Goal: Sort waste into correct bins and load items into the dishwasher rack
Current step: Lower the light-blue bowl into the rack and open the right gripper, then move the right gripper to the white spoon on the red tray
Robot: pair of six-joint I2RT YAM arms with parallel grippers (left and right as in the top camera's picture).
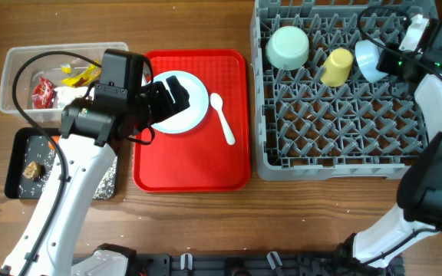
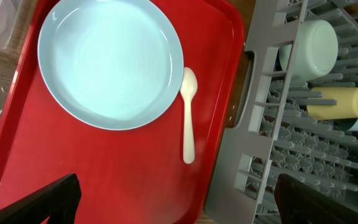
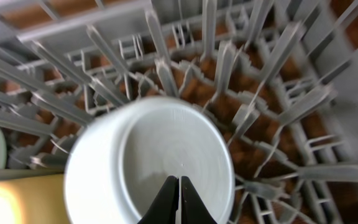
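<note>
Light blue bowl (image 3: pixel 160 149) is being racked, right hand (image 3: pixel 179 199) pinched together; next, round blue plate (image 2: pixel 110 62) should be grasped by splayed left hand (image 2: pixel 176 180).

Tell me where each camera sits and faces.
Overhead: above the table, facing straight down on red tray, dishwasher rack, left arm, right arm.
Left wrist: over the tray, facing down at the light blue plate and white spoon; open jaws at bottom corners.
Right wrist: over the rack, facing down into the light blue bowl; shut jaws bottom centre.
Shared: overhead and left wrist both show plate and spoon.
</note>
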